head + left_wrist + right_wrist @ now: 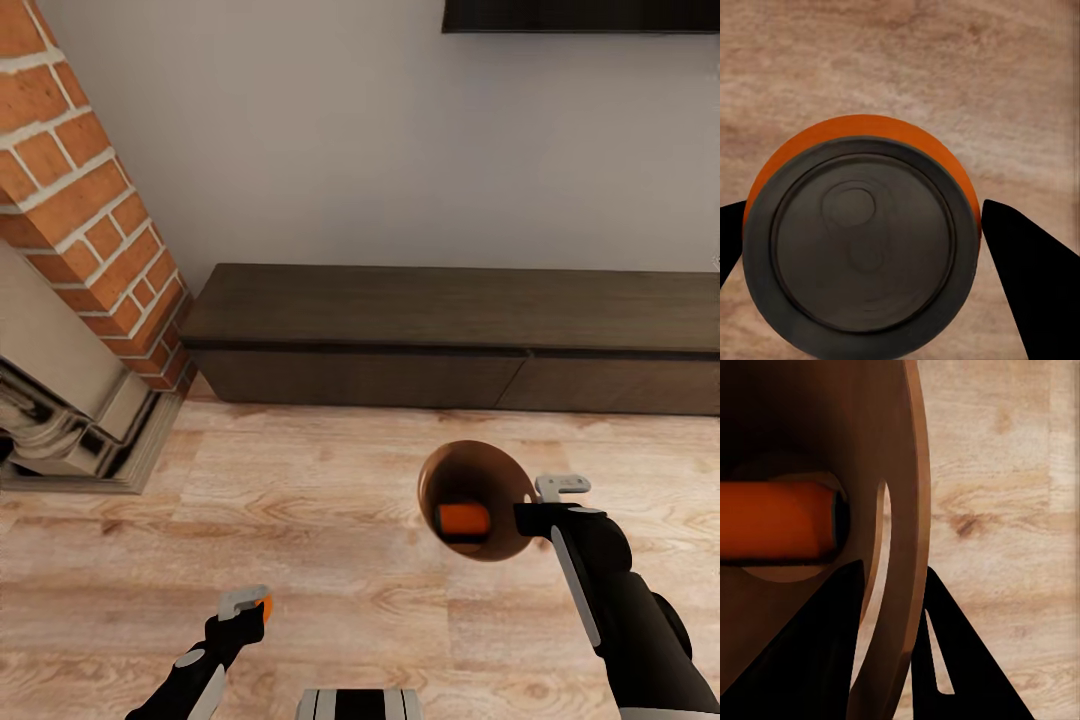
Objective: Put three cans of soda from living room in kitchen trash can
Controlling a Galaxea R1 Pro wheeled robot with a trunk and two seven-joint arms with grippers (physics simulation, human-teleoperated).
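So from the head view we're in the living room: brick fireplace (90, 230) off to one side, a long dark low cabinet (455, 345) against the wall, wood floor (300, 500) everywhere. The right gripper (545, 505) is clamped on the rim of the trash can (478, 500), carrying it in the air in front of the cabinet, mouth tipped toward the camera so you look right into the brown inside. One orange can (463, 519) is already lying in there. The right arm reaches forward from the robot with the wrist roughly level. The left gripper (248, 606) sits lower and closer to the robot's body, forearm angled up and forward, with a second orange can (264, 606) pinched in it.

Left wrist view: looking straight down on the grey top of that second orange can (862, 240), a dark finger (1027, 277) on each side pressing it, floor behind. So closed on the can, upright.

Right wrist view: the bin's wall sits between the dark fingers (810, 652), one inside and one outside, gripped tight. The first can (776, 521) lies sideways on the bottom.

My read: it's mid-collection, one can binned, one in hand. The next move would be swinging the left arm over the bin's mouth and releasing; the bin probably needs levelling first. The third can isn't accounted for yet.
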